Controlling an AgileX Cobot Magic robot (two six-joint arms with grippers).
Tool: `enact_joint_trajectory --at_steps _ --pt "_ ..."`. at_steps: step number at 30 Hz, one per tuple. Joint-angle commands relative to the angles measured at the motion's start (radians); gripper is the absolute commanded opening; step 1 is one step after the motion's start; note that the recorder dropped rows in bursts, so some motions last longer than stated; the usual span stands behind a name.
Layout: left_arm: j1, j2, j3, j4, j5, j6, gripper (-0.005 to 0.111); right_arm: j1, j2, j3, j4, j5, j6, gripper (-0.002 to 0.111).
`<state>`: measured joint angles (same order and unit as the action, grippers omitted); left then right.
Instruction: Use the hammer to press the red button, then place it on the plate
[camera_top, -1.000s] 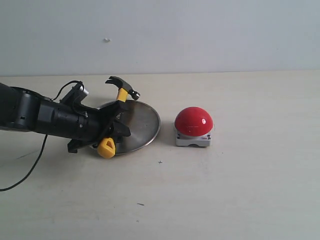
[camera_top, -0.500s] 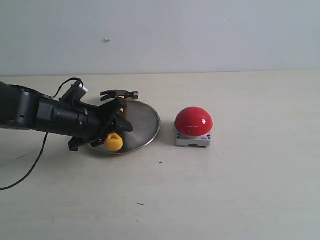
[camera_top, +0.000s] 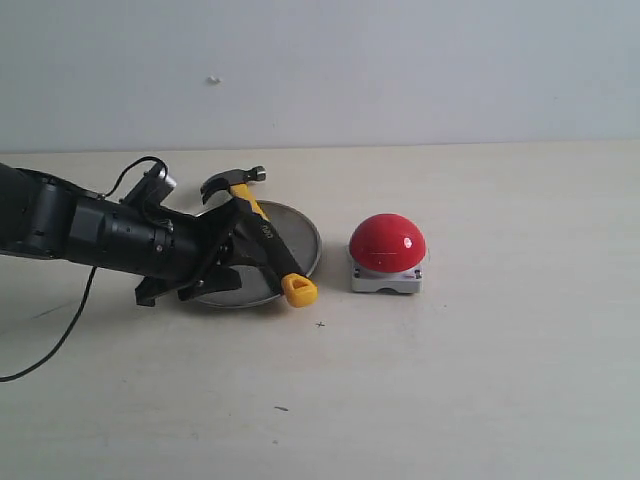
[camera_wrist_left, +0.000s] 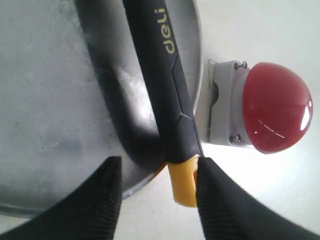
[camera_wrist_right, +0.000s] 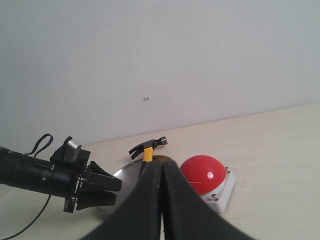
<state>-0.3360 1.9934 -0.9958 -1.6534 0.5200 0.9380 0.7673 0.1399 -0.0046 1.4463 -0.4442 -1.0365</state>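
The hammer (camera_top: 265, 240) lies across the plate (camera_top: 312, 252). Its steel head sticks out past the far-left rim and its yellow looped end hangs over the near rim. My left gripper (camera_top: 232, 268) is open at the plate's left side and holds nothing. In the left wrist view the hammer (camera_wrist_left: 160, 75) rests on the plate (camera_wrist_left: 50, 100), with its yellow end beyond the fingers (camera_wrist_left: 215, 200) of the left gripper (camera_wrist_left: 157, 195). The red button (camera_top: 387, 243) stands just right of the plate. My right gripper (camera_wrist_right: 161, 167) is shut and empty, and is out of the exterior view.
A black cable (camera_top: 60, 340) trails from the left arm (camera_top: 70, 230) across the table toward the left edge. A pale wall stands behind the table. The right wrist view looks across the table at the hammer (camera_wrist_right: 148, 146), button (camera_wrist_right: 205, 179) and left gripper (camera_wrist_right: 102, 190).
The left gripper has let go of the hammer. Its handle swung from front-left to front-right, and it now lies across the plate. The left arm has barely moved.
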Motion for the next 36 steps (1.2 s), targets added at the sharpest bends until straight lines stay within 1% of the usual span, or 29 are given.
enact_joint_trajectory --at_steps 1,4,5,7,9,12,15,17,19,21,23,30,34,36 --pt "0.039 -0.041 -0.008 0.069 0.071 -0.04 0.032 0.001 -0.004 0.005 -0.008 -0.005 -0.009 0.0" --pt "0.062 -0.097 -0.008 0.129 0.124 -0.04 0.007 0.001 -0.004 0.005 -0.008 -0.005 -0.009 0.0" --pt "0.07 -0.123 -0.008 0.152 0.13 -0.042 0.0 0.001 -0.004 0.005 -0.008 -0.005 -0.009 0.0" --pt "0.072 -0.178 -0.008 0.177 0.128 -0.042 0.0 0.001 -0.004 0.005 -0.008 -0.005 -0.009 0.0" --pt "0.07 -0.244 -0.005 0.194 0.126 -0.008 0.0 0.001 -0.004 0.005 -0.008 -0.005 -0.009 0.0" --pt "0.046 -0.386 0.046 0.173 0.095 0.106 0.0 0.001 -0.004 0.005 -0.008 -0.005 -0.009 0.0" --pt "-0.009 -0.554 0.159 0.059 -0.039 0.283 0.0 0.001 -0.004 0.005 -0.008 -0.005 -0.009 0.0" --pt "-0.067 -0.686 0.256 -0.091 -0.18 0.477 0.0 0.001 -0.004 0.005 -0.008 -0.005 -0.009 0.0" --pt "-0.128 -0.8 0.319 -0.091 -0.304 0.539 0.0 0.001 -0.004 0.005 -0.008 -0.005 -0.009 0.0" --pt "-0.177 -0.907 0.376 -0.091 -0.379 0.555 0.0 0.001 -0.004 0.005 -0.01 -0.005 -0.009 0.0" --pt "-0.21 -1.028 0.428 -0.091 -0.408 0.56 0.0 0.001 -0.004 0.005 -0.008 -0.005 -0.009 0.0" --pt "-0.216 -1.451 0.571 -0.091 -0.394 0.551 0.0 0.001 -0.004 0.005 -0.008 -0.005 -0.009 0.0" --pt "-0.212 -1.629 0.636 -0.091 -0.429 0.546 0.0 0.001 -0.004 0.005 -0.008 -0.005 -0.009 0.0" --pt "-0.212 -1.691 0.667 -0.091 -0.423 0.546 0.0 0.001 -0.004 0.005 -0.008 -0.005 -0.009 0.0"
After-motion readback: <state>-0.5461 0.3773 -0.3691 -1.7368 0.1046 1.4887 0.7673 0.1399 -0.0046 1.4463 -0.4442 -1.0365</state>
